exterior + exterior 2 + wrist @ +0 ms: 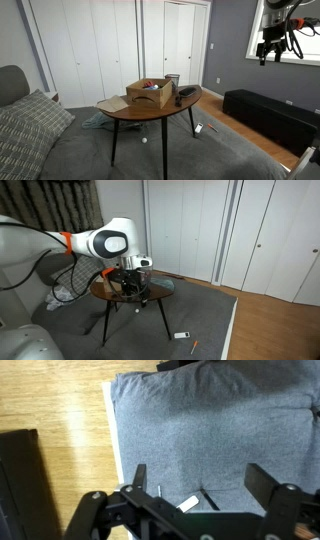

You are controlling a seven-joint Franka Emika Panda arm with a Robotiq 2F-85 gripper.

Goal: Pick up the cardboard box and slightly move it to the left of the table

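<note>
- Because the gripper (269,55) hangs high up and well apart from the box (148,93), it has a long way to go. It could come down in the wrong spot.
- If it drops too low or too fast, it could bump the tabletop (150,111). It could also push the box along and not lift it.
- The box is open on top. If the gripper grabs only a thin edge, the edge may bend. Then the box may tip and the bright things inside may spill.
- A dark thing (186,94) lies just beside the box, and a careless move could knock it off.
- The legs (113,140) are thin, so a hard push could shake everything.
- The gripper is wide open and holds nothing. In the wrist view its fingers (140,476) stand apart, with the grey rug (210,430) and the wood floor (60,410) below.
- The box sits near the middle of the tabletop. The gripper is up high and off to the side, near the black bench (265,112).
</note>
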